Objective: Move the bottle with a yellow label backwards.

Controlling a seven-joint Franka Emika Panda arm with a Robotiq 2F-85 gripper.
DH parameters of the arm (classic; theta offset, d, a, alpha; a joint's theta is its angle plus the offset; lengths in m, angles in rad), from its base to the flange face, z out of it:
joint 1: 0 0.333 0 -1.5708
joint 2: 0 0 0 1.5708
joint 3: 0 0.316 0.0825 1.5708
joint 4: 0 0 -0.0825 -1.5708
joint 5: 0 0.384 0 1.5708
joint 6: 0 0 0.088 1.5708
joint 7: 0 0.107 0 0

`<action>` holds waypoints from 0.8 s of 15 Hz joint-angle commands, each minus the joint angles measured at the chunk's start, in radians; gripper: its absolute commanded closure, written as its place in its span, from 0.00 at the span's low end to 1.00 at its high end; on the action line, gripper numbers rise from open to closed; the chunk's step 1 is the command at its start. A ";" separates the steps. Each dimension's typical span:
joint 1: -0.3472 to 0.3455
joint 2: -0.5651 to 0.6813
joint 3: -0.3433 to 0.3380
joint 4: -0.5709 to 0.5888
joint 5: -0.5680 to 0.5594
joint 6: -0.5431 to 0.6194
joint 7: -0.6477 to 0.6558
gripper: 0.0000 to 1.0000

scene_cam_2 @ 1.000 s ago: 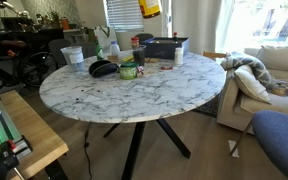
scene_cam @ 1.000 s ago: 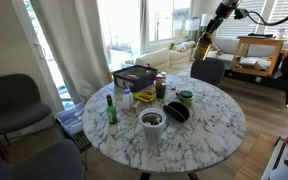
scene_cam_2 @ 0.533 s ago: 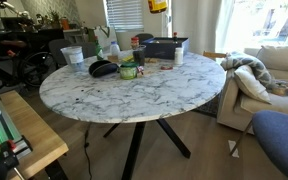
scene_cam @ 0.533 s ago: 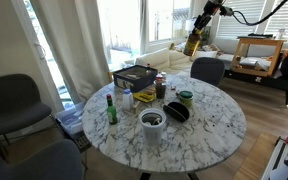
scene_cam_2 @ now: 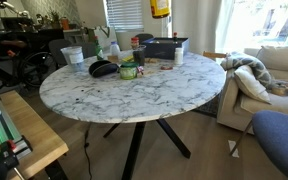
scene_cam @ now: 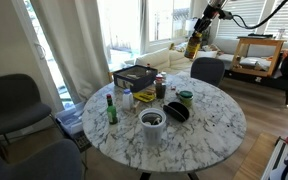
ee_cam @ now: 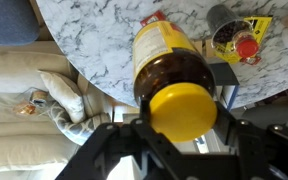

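The bottle with a yellow label (ee_cam: 169,45) is brown glass with a yellow cap. In the wrist view it fills the middle, clamped between the fingers of my gripper (ee_cam: 181,92). In one exterior view the gripper (scene_cam: 195,40) holds the bottle (scene_cam: 193,46) high in the air, well above and beyond the far edge of the round marble table (scene_cam: 219,130). In the other exterior view the bottle (scene_cam_2: 159,8) shows only at the top edge of the frame, above the table (scene_cam_2: 134,95).
On the table stand a slim green bottle (scene_cam: 111,108), a white cup (scene_cam: 153,124), a dark bowl (scene_cam: 177,112), a green-lidded jar (scene_cam: 186,99), a can (scene_cam: 160,86) and a black box (scene_cam: 134,77). Chairs ring the table; a sofa (scene_cam: 169,55) is behind.
My gripper has carried the bottle further from the table's near side at about the same height. Objects on the table have not moved.
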State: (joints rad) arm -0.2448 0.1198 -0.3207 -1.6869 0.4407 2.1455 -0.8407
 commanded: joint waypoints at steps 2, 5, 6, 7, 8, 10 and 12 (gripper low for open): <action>-0.108 0.253 0.076 0.274 0.107 -0.087 -0.021 0.63; -0.146 0.371 0.162 0.425 0.100 -0.162 -0.008 0.63; -0.141 0.406 0.188 0.473 0.075 -0.188 0.003 0.63; -0.131 0.443 0.206 0.522 0.045 -0.202 0.018 0.63; -0.106 0.481 0.216 0.569 -0.006 -0.193 0.040 0.63; -0.085 0.546 0.251 0.662 -0.064 -0.200 0.081 0.63; -0.079 0.488 0.242 0.555 -0.037 -0.153 0.053 0.38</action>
State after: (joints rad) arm -0.3233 0.6092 -0.0783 -1.1300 0.4031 1.9922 -0.7866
